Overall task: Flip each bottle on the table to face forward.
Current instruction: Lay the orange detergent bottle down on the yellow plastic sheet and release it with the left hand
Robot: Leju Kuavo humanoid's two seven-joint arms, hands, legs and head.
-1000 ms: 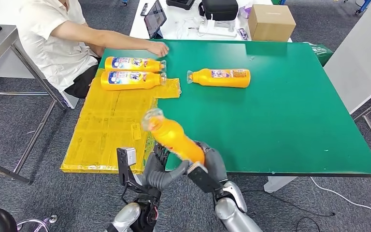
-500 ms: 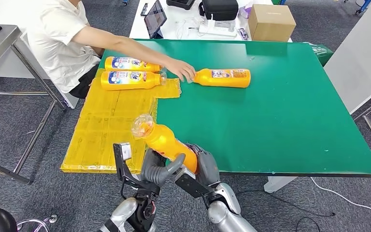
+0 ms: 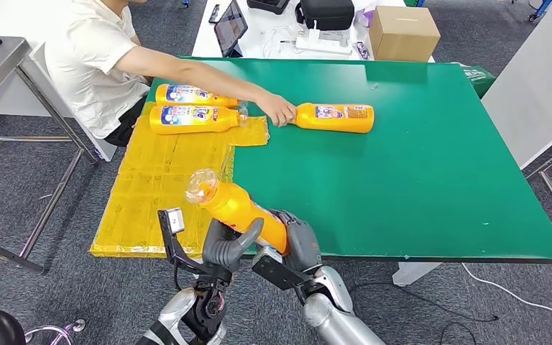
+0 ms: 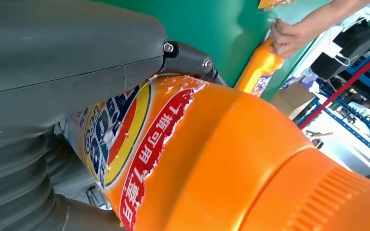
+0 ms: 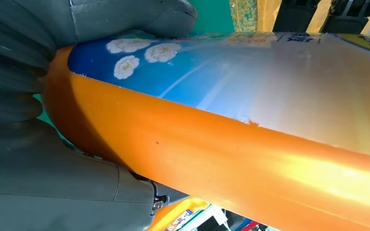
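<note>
Orange bottle (image 3: 243, 210), label apparently turned down, clear cap.

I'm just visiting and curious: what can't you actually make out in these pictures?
- Held bottle: base hidden by both hands, left hand and right hand, head view.
- Far bottle: cap covered by the person's hand.
- Label print: too small, head view.

Orange bottle (image 5: 250, 159) with blue label, in the grey right hand (image 5: 53, 187)
</note>
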